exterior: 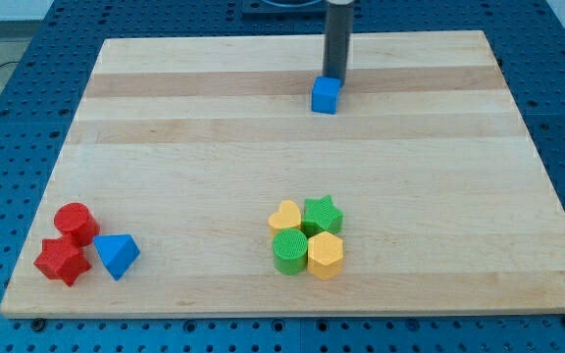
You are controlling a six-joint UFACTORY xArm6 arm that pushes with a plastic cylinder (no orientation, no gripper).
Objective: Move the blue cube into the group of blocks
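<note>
The blue cube [326, 95] sits alone near the view's top centre of the wooden board [194, 147]. My tip [333, 76] stands right behind the cube, at its top edge, touching or nearly touching it. A group of blocks lies at the view's bottom centre: a yellow heart [285, 217], a green star [323, 213], a green cylinder [289, 252] and a yellow hexagon [326, 255], packed together.
At the view's bottom left lie a red cylinder [75, 223], a red star-shaped block [63, 260] and a blue triangular block [117, 255]. The board rests on a blue perforated table [27, 78].
</note>
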